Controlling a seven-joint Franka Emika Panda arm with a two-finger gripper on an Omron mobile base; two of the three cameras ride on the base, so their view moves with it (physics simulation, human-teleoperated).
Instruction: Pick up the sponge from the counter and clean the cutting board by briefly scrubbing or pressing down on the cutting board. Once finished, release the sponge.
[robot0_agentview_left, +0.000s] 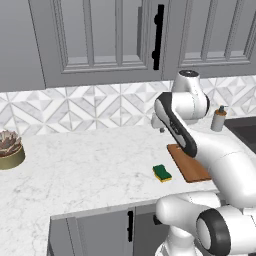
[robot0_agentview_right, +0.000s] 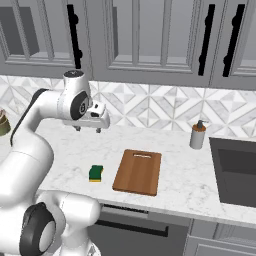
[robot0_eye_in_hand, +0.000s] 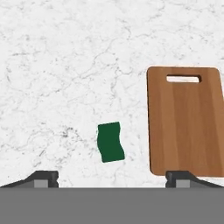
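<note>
Left base view: the sponge (robot0_agentview_left: 162, 173) lies flat on the surface (robot0_agentview_left: 90, 165), just beside the cutting board (robot0_agentview_left: 187, 165), likely parked there for easy reach. Right base view: the gripper (robot0_agentview_right: 86, 129) hangs high above the surface, well apart from the sponge. Hand view: its 2 fingertips (robot0_eye_in_hand: 43, 178) stand spread, empty, the sponge below and between them.

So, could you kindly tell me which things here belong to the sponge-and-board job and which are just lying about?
Belongs to the job:
- sponge
- cutting board
- counter
- tool, open, above the counter

Just lying about:
- soap dispenser
- sink
- potted plant
</note>
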